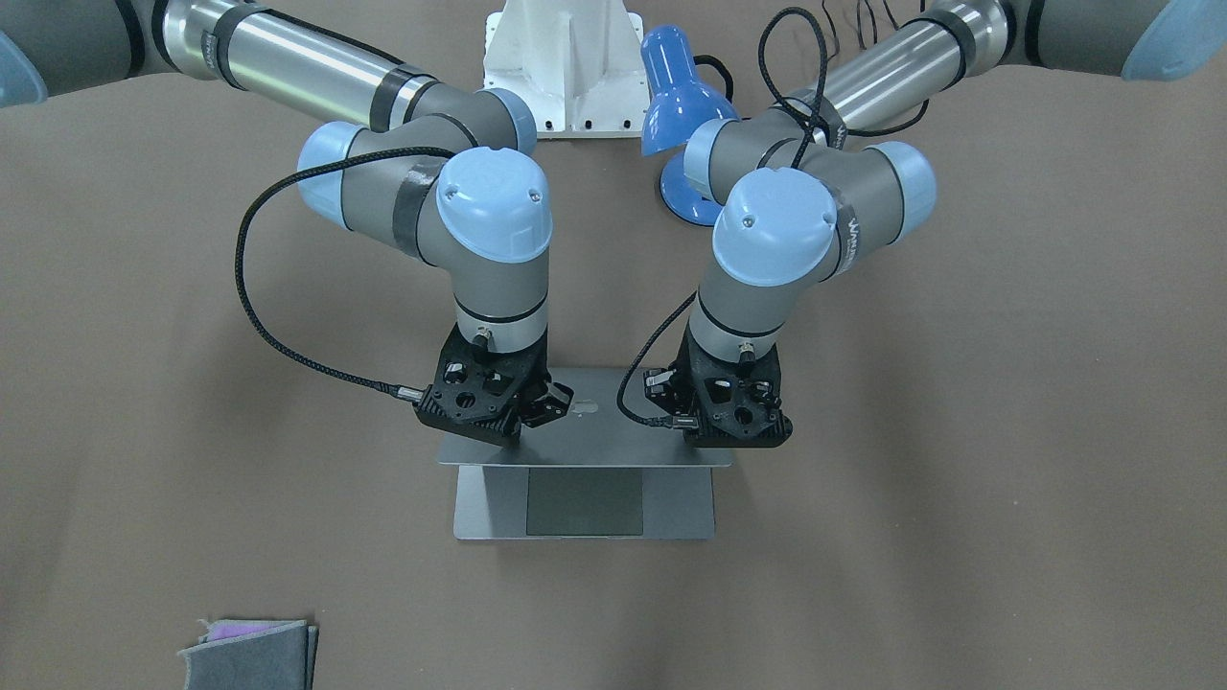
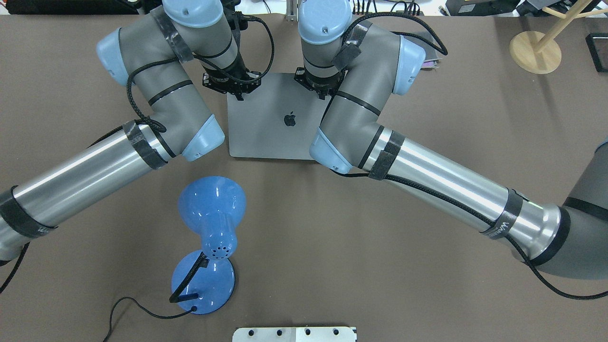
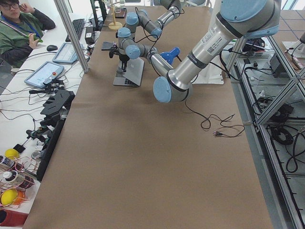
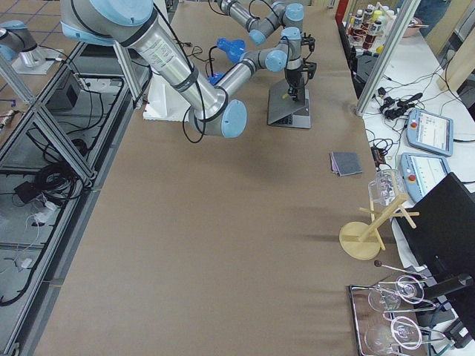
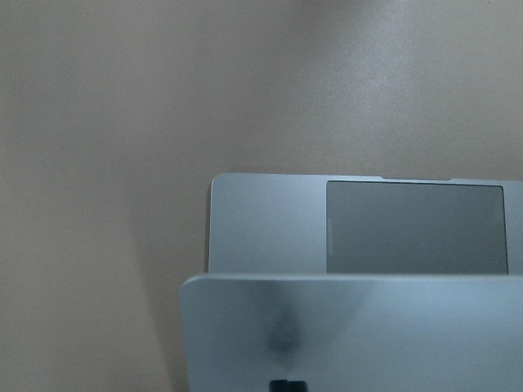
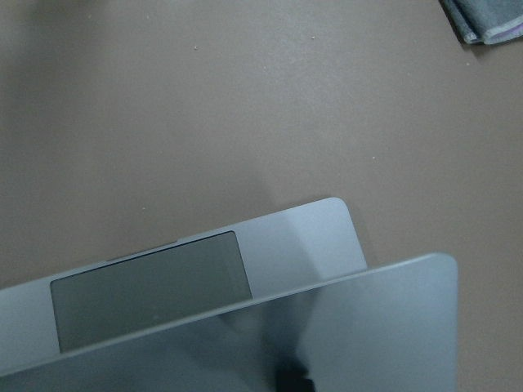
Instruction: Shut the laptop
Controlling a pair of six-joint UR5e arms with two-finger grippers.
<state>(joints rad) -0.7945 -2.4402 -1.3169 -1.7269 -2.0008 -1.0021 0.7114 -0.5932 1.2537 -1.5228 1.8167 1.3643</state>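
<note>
Laptop (image 1: 594, 436) sits mid-table on the brown table (image 1: 959, 479), just in front of the robot base, with the palm rest facing away from the robot. Both arms reach over it: left arm (image 1: 815, 220) and right arm (image 1: 460, 230), wrists pointing down at the lid. The lid is tilted partway down and not shut; it hides the keyboard, and only the trackpad (image 5: 415, 227) strip shows. A blue lamp (image 2: 211, 223) stands near the base, apart from the laptop.

The left gripper (image 5: 288, 385) rests on the lid's back near one corner, and its two dark tips look pressed together. The right gripper (image 1: 546, 404) sits near the logo, and it is closed. A grey pouch (image 1: 251, 655) lies well apart.

We judge the step as mid-close. The next move calls for an even downward push from both sides, easing off as the lid meets the base.
</note>
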